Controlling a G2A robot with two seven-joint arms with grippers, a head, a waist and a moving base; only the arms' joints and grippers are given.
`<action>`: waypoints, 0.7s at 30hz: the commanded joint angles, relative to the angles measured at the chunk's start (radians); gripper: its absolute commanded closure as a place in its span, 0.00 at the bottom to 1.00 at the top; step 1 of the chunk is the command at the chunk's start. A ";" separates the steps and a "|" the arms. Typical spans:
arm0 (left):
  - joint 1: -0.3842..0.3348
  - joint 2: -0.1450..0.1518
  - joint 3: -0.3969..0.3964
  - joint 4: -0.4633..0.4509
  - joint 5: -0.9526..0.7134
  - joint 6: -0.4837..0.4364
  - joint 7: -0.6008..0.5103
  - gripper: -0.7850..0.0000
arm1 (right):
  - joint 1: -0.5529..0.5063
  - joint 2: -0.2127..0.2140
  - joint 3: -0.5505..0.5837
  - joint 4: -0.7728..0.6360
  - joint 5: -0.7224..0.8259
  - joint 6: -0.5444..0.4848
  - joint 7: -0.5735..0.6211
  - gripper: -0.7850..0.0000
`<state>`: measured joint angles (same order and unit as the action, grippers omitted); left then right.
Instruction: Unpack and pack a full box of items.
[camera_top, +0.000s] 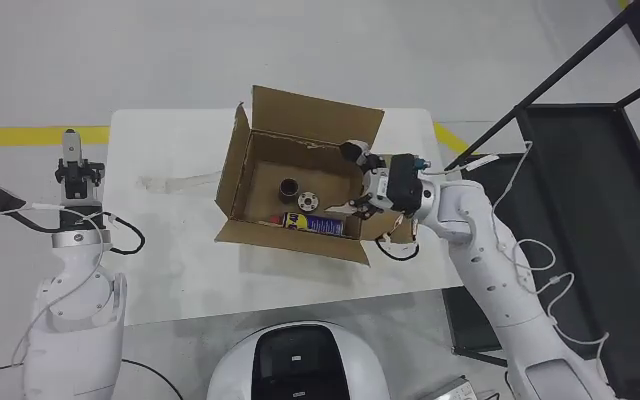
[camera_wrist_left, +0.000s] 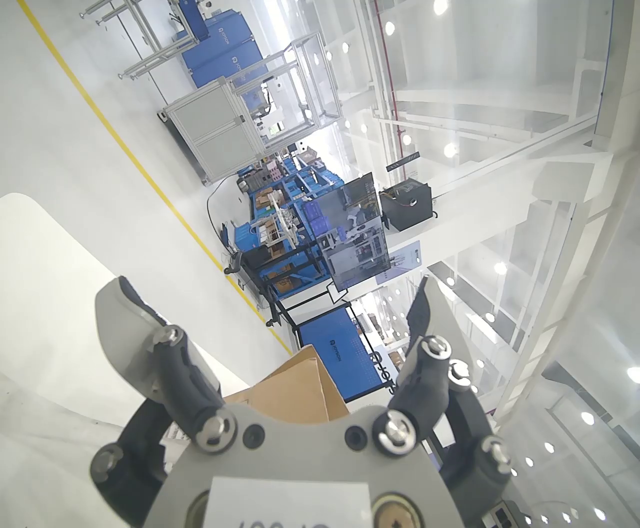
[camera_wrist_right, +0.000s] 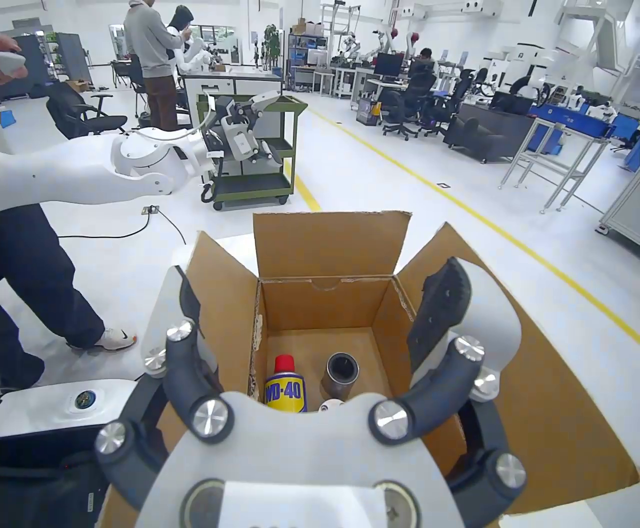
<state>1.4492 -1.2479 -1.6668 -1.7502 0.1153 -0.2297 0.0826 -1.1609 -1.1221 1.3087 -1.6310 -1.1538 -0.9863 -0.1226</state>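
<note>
An open cardboard box (camera_top: 262, 150) stands in the middle of the white table (camera_top: 170, 270), flaps spread. Inside lie a blue-and-yellow spray can (camera_top: 310, 222), a dark hollow cylinder (camera_top: 288, 187) and a small round part (camera_top: 309, 200). My right gripper (camera_top: 358, 180) hangs over the box's right edge, open and empty. In the right wrist view the gripper (camera_wrist_right: 315, 305) faces into the box (camera_wrist_right: 325, 245), with the can (camera_wrist_right: 286, 385) and cylinder (camera_wrist_right: 343, 372) below. My left gripper (camera_top: 75, 172) sits at the table's far left edge, well away from the box; it is open (camera_wrist_left: 272, 300) and empty.
A black frame rack (camera_top: 570, 200) stands just right of the table. A strip of clear tape (camera_top: 180, 182) lies on the table left of the box. Bare tabletop stretches between the left arm and the box. A box flap corner (camera_wrist_left: 300, 385) shows behind the left fingers.
</note>
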 joint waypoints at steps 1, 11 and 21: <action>0.000 0.000 0.000 0.000 0.000 0.000 0.000 0.00 | 0.000 0.000 0.000 0.000 0.000 0.000 0.000 0.00; 0.000 0.000 0.000 0.000 0.000 0.000 0.000 0.00 | 0.000 0.000 0.000 0.000 0.000 0.000 0.000 0.00; 0.000 0.000 0.000 0.000 0.000 0.000 0.000 0.00 | 0.005 -0.006 -0.022 0.063 0.175 0.040 0.042 0.00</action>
<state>1.4493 -1.2479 -1.6668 -1.7502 0.1153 -0.2297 0.0826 -1.1686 -1.1284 1.2831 -1.5839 -1.0523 -0.9575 -0.1129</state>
